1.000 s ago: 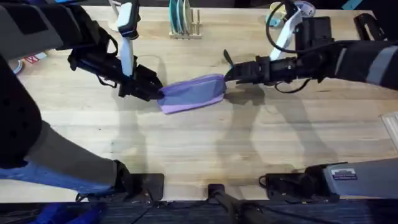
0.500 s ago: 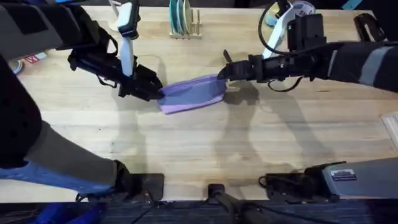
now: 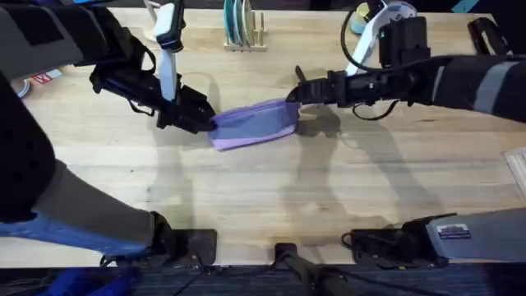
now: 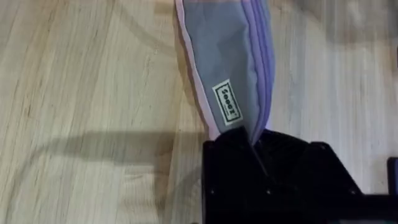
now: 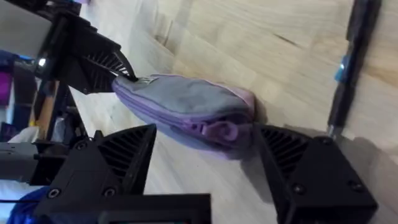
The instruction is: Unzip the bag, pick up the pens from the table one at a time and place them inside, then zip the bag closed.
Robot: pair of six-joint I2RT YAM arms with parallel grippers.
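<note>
Left claw: closed on the left end of the bag; in the left wrist view the fabric goes in between the black fingers, beside a small sewn label.
Right claw: open; in the right wrist view its two fingers stand one at each side of the right end of the bag, and a purple zipper tab lies between them, not yet pinched.
Bag: it lies on the worktop between the two arms, with its long axis running from the left claw to the right claw, the right end a little farther from the bases.
Zipper: it runs along the long axis; from these views I judge it looks closed.
Pen: one dark pen with a blue part lies on the worktop just beside the right end of the bag.
Nearer arm: the right one is at the tab; the left one only anchors.
Coming move: I judge the right claw must close on the tab and pull along the bag's long axis, toward the left claw.
</note>
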